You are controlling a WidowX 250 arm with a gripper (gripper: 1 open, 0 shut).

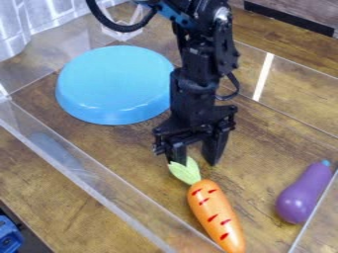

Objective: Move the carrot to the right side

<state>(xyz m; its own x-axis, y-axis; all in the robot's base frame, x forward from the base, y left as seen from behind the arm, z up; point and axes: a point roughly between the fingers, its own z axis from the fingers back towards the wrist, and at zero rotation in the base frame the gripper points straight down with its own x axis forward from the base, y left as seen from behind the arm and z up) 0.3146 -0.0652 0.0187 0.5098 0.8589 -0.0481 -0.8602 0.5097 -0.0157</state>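
The orange toy carrot (214, 214) lies on the wooden table at the lower middle-right, its yellow-green leafy tip pointing up-left toward the arm. It has short dark-red stripes. My black gripper (192, 155) hangs just above and behind the leafy tip. Its fingers are spread apart and hold nothing. The carrot lies free of the fingers.
A blue upturned plate (117, 83) sits at the back left. A purple toy eggplant (305, 192) lies at the right edge. Clear plastic walls (79, 170) enclose the table area along the front left and the back.
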